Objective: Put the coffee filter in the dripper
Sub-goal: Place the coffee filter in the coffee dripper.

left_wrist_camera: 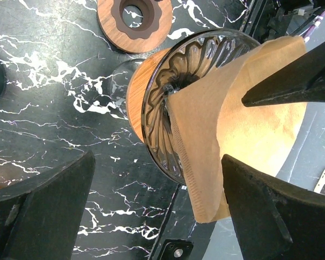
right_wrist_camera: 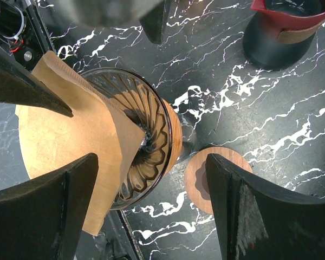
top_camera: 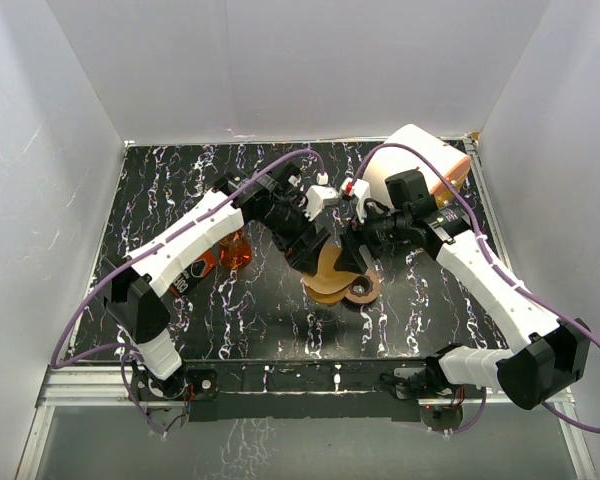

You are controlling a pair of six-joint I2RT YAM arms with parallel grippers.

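"Gripping anything, either tool?" the first observer asks.

"Neither, by the look of it," the second replies; "the left tool has its jaws spread as wide as they go; the right tool stands apart too; both straddle the dripper without closing on it."

"And the coffee filter?"

"The coffee filter has its pointed end tucked into the dripper's mouth, close to the centre hole; most of the paper sticks out past the rim, so it is not seated; one finger of the right tool crosses in front of it, probably to steady it or nudge it deeper, though whether it touches cannot be told."

"Why the odd angle?"

"The dripper only seems tipped because the wrist views are slanted; it stands upright, mouth up, which likely lets the cone slide in from above; it is clear glass with swirled ribs inside and a wooden collar; the filter is thin, matte, tan paper with a crimped seam, soft enough to crumple; a wooden ring with a dark hole lies just beside."
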